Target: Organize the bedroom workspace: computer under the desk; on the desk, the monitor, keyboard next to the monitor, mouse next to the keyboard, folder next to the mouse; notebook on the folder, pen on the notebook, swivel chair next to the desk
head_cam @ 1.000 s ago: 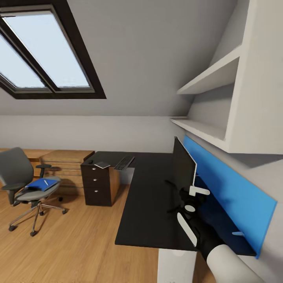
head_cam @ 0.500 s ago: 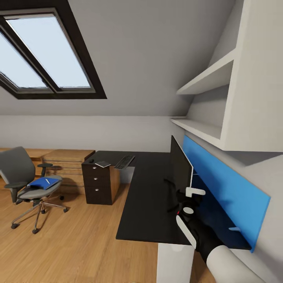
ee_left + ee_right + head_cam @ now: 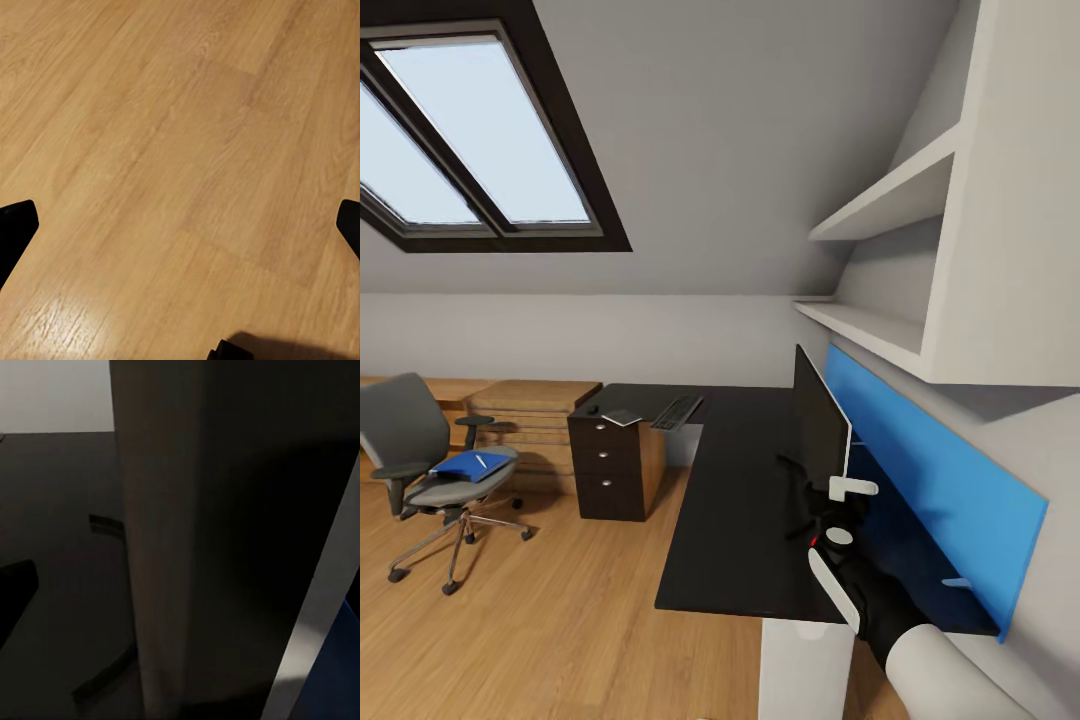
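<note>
- Standing upright on the bench (image 3: 730, 520): monitor (image 3: 818, 425), its edge just in front of the right gripper (image 3: 842, 512).
- Right gripper: spread wide, holding nothing.
- Left gripper: grip cannot be told.

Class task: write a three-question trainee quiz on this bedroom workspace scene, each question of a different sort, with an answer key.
1. True or false: the folder lies on the swivel chair.
2. The keyboard lies on: A) the floor B) the desk C) a shelf.
3. Fill in: the right gripper is at the foot of the ____.

Key: 1 true. 2 B. 3 monitor, which stands on the desk in front of the blue wall panel.
</note>
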{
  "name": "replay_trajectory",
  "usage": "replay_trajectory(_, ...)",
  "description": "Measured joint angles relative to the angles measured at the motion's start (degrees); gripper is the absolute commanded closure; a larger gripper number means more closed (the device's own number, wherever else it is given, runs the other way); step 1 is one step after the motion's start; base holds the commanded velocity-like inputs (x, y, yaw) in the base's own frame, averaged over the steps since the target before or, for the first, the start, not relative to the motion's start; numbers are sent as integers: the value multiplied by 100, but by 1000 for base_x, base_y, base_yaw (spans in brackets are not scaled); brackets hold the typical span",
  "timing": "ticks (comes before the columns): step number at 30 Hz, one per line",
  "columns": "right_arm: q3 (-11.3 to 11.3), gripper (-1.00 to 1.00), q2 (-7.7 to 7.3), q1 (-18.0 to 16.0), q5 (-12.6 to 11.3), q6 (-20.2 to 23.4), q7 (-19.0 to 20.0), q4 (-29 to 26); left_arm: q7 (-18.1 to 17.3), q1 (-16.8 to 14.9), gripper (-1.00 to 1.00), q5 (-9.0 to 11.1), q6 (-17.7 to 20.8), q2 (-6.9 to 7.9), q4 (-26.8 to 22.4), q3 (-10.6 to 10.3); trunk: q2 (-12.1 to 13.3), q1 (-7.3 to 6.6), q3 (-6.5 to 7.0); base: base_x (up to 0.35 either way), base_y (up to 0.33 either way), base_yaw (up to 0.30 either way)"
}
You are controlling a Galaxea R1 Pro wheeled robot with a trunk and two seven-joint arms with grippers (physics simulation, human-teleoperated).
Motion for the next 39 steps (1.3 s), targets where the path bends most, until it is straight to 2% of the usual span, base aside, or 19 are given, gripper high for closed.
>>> replay_trajectory(15,-7,-100,1,0,11,-102,0,-2,12,1,-100,6,9,0,0,0,0,2,0,-223,0,0)
replay_trajectory(26,1,-100,16,0,11,-111,-22,-9,16,2,-100,1,9,0,-1,0,1,-1,12,-3,-66,184)
replay_trajectory(39,1,-100,3,0,14,-111,-22,-10,15,0,-100,-1,18,-25,0,-10,-1,0,13,0,-112,19)
